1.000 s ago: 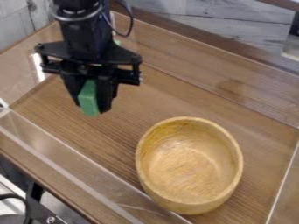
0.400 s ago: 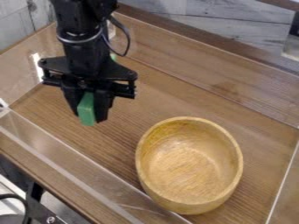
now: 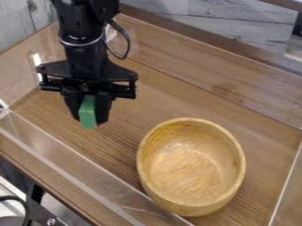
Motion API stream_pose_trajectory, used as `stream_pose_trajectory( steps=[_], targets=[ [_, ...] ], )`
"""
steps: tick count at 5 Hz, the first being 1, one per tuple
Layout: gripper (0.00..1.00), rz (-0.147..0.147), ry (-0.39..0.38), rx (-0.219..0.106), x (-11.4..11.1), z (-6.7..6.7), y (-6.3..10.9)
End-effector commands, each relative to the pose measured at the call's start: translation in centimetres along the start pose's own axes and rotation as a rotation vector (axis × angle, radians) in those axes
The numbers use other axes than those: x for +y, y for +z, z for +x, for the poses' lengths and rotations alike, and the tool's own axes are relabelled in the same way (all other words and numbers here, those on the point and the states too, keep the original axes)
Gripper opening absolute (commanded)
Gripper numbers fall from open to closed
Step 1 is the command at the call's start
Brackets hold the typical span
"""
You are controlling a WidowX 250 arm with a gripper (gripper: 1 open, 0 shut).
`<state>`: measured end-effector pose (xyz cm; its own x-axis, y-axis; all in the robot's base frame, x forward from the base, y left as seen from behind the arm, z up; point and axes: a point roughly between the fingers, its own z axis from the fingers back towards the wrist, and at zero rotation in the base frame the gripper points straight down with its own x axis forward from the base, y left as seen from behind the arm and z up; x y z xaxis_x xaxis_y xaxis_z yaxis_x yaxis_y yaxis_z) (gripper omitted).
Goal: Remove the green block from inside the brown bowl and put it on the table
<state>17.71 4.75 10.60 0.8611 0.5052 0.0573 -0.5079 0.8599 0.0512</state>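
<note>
Pincer [image 3: 88,101] points straight down, its jaws closed on the green block [image 3: 87,112], which hangs clamped between them with only its lower portion showing beneath the dark fingers. Compared with the view a second earlier, the arm has come down toward the desk [image 3: 200,88] and shifted slightly to the left of the picture; the block's lower end now sits closer to the wood surface, while in the last fraction of a second the pose hardly alters. The brown bowl [image 3: 192,165] stands empty at lower right, well apart from the pincer, its pale grainy interior showing nothing inside. Judgement: removal from the bowl is complete, and the step in hand is the lowering and placing of the block on the desk; the slowing of the descent suggests release is near, though whether the block's lower end already touches the surface cannot be told from this angle. Orientation of the block: its long axis runs vertically, in line with the pincer, upper end hidden between the jaws and lower end pointing down at the desk, with one broad green face turned toward the camera. Assessment of risk: released on end, a flat, elongated bar is likely to topple onto a broad face, which still satisfies the task, since open desk surrounds the spot and the clear acrylic wall [image 3: 71,181] stands near but apart.
</note>
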Motion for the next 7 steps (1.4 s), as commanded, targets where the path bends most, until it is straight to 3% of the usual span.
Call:
stream_pose_trajectory(
  steps=[1, 2, 4, 5, 6, 7],
  targets=[
    [0.00, -0.010, -0.006, -0.038, 0.1, 0.6, 0.5],
    [0.00, -0.011, -0.023, -0.038, 0.3, 0.3, 0.1],
    [0.00, -0.018, -0.157, -0.046, -1.0, 1.1, -3.9],
    [1.00, -0.011, -0.110, -0.043, -1.3, 0.7, -4.1],
    [1.00, -0.005, -0.064, -0.037, -1.5, 0.1, -4.1],
    [1.00, -0.012, -0.093, -0.036, -1.6, -0.3, -3.5]
  ],
)
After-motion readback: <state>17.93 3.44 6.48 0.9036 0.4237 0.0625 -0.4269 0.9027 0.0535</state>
